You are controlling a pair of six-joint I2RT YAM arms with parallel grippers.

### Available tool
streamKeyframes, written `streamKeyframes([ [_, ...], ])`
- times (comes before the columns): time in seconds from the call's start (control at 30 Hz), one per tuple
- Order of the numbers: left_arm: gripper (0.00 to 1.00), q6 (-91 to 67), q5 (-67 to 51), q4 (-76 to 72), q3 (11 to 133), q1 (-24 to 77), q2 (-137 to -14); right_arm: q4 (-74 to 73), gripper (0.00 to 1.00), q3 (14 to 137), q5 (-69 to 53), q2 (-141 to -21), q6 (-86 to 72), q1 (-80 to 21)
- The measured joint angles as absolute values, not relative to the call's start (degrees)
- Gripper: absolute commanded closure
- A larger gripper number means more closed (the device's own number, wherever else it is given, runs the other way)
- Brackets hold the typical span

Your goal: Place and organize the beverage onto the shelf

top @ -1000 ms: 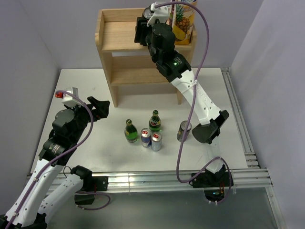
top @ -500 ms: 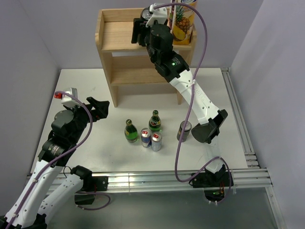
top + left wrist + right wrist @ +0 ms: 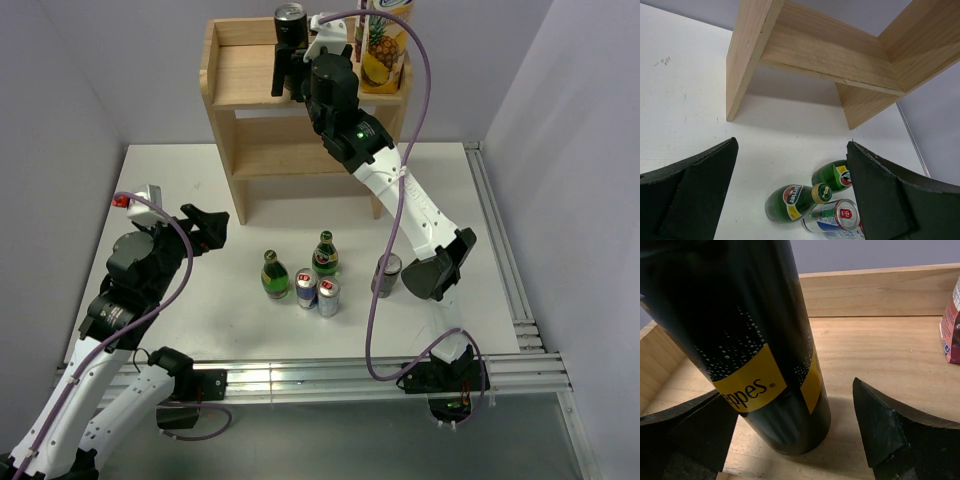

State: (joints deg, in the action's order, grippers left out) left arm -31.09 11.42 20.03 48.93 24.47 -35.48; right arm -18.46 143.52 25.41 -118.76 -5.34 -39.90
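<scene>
A tall black can with a yellow band stands tilted to the left on the top tier of the wooden shelf. My right gripper is open just in front of it. In the right wrist view the can sits between the spread fingers of that gripper, on the shelf board. On the table stand two green bottles, two blue-and-silver cans and a second black can. My left gripper hangs open to their left, empty. Through the left gripper I see a bottle.
A pineapple juice carton stands at the right end of the top tier, its edge showing to the can's right. The lower tier holds nothing. A metal rail runs along the table's near edge.
My right gripper has opened wider and let go of the black can, which now stands tilted by itself on the top tier. The left arm has not moved.
</scene>
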Motion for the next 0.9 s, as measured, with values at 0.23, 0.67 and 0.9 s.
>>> streamKeyframes([
  [0.23, 0.03, -31.1, 11.4, 20.0, 48.9, 24.5, -35.5, -18.4, 0.04, 142.4, 25.5, -118.8, -5.9, -39.9],
  [0.67, 0.03, -31.1, 11.4, 20.1, 48.9, 24.5, -35.5, -15.4, 0.25, 139.3, 26.0, -118.7, -5.9, -40.2],
  [0.9, 0.03, -31.1, 11.5, 20.1, 48.9, 24.5, -35.5, -14.0, 0.43, 139.7, 26.1, -119.5, -6.1, -40.9],
])
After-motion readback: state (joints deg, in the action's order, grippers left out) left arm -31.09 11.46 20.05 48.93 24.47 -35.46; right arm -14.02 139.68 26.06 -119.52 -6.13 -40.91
